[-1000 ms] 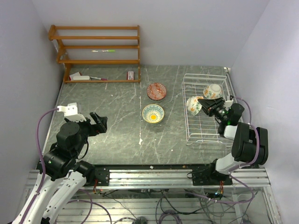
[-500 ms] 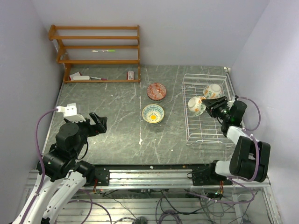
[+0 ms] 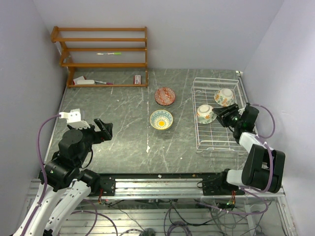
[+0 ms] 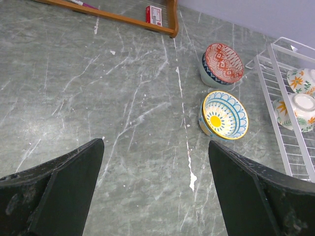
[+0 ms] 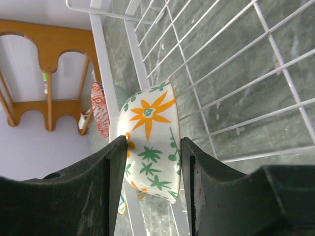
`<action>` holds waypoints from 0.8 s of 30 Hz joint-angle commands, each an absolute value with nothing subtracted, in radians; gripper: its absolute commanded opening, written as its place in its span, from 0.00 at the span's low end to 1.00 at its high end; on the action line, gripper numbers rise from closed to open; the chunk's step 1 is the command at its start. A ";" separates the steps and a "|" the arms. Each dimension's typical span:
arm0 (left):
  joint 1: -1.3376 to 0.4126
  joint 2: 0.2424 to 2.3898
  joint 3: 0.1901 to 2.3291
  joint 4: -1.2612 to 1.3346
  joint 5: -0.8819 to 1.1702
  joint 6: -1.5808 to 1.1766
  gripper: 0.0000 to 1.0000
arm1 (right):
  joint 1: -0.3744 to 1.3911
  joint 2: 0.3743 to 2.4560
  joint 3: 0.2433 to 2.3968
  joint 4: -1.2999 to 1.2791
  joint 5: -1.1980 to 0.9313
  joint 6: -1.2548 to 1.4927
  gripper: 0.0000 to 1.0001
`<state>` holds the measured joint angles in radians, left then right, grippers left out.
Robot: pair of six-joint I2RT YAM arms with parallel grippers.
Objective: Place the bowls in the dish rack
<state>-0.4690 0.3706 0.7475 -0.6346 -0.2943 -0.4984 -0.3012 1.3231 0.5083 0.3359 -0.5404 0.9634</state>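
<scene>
In the dish rack [image 3: 216, 140]: two floral bowls, apart from each other, both in the far half of the white wire basket.
Floral bowl [image 3: 205, 113] being released: mouth down, beside the rack's left wall; whether it rests on the wires cannot be told.
Second floral bowl [image 3: 224, 97]: farther back in the rack, toward its right wall.
Right hand [image 5: 154, 142]: inside the rack, opening to release the floral bowl, with one finger against each side of it.
Teal-yellow bowl [image 3: 161, 119]: upright on the tabletop [image 3: 123, 113], left of the rack and apart from it.
Red-brown bowl [image 3: 165, 96]: upright on the tabletop, left of the rack, just behind the teal-yellow bowl.
Left hand [image 4: 155, 143]: well left of the rack, above the tabletop, fingers spread wide and gripping nothing.
Wooden shelf [image 3: 103, 64]: at the far edge of the tabletop, well left of the rack, with small items on its boards.
</scene>
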 commanded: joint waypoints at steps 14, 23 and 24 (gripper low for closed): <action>-0.475 0.360 0.775 -0.632 -0.295 -0.500 0.98 | -0.302 1.229 0.605 0.086 -0.363 0.760 0.63; -0.475 0.361 0.775 -0.630 -0.293 -0.499 0.98 | -0.293 1.208 0.654 -0.015 -0.301 0.641 0.65; -0.475 0.361 0.775 -0.630 -0.293 -0.499 0.98 | -0.280 1.202 0.672 -0.037 -0.277 0.617 0.66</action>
<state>-0.4690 0.3664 0.7475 -0.6342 -0.2939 -0.4984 -0.3000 1.2369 0.6228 0.0322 -0.3481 0.7097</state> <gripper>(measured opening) 0.984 0.655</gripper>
